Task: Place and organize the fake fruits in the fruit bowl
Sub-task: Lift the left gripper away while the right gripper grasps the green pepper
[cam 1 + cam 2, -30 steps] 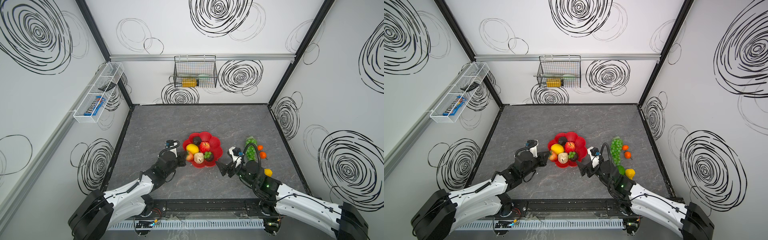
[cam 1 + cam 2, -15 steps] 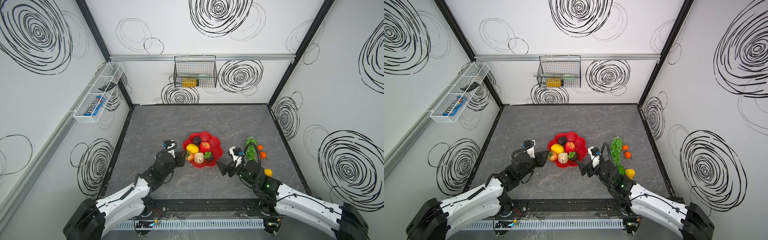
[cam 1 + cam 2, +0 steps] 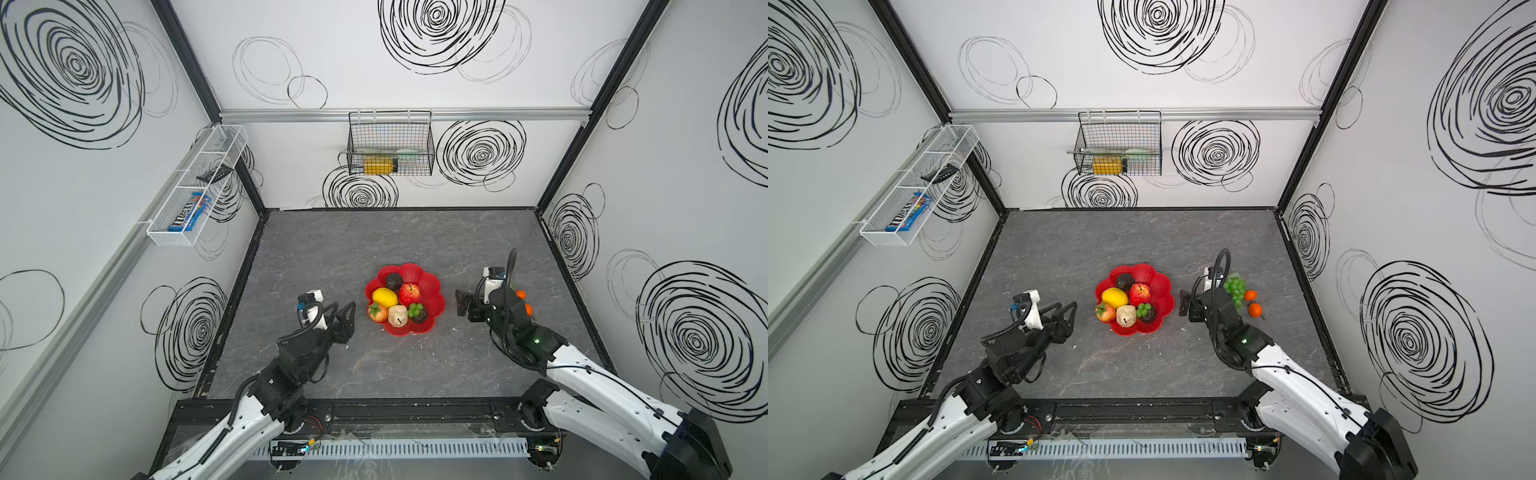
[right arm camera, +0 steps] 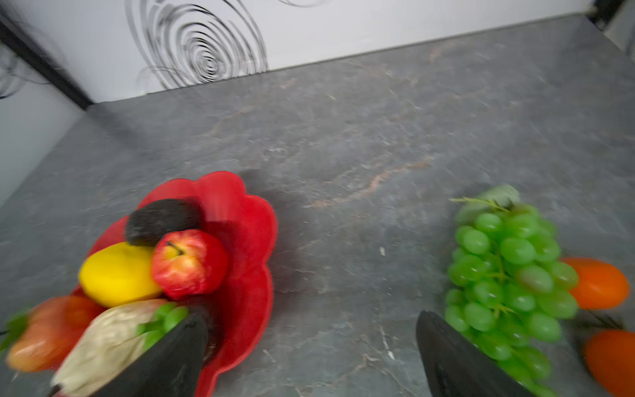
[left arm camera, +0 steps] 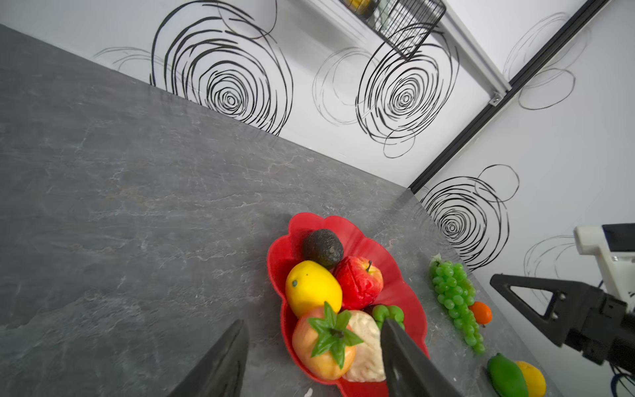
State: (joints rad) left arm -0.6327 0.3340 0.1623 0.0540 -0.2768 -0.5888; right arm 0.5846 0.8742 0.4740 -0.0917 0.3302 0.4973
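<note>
The red fruit bowl [image 3: 437, 286] [image 3: 1165, 291] sits mid-table holding an avocado [image 3: 393, 281], a red apple [image 3: 409, 294], a lemon [image 3: 385, 297], a persimmon [image 5: 324, 347], a beige pear [image 3: 397, 316] and a small green bunch [image 3: 417, 309]. My left gripper [image 3: 345, 308] [image 5: 314, 330] stands open and empty just left of the bowl. My right gripper [image 3: 461, 304] [image 4: 311, 319] is open over bare table between the bowl and the green grapes [image 3: 1235, 289] [image 4: 505, 275]. Two oranges [image 3: 1250, 295] [image 3: 1255, 309] lie by the grapes. A lime [image 5: 507, 376] and another lemon [image 5: 534, 379] lie nearer the front.
A black wire basket [image 3: 390, 145] with a yellow bottle hangs on the back wall. A long white mesh tray [image 3: 195, 187] is fixed to the left wall. Walls enclose the grey table [image 3: 374, 241] on three sides.
My left gripper has opened and drawn back to the left from the bowl's rim, leaving the persimmon in the bowl. My right gripper has moved toward the back, beside the grapes.
</note>
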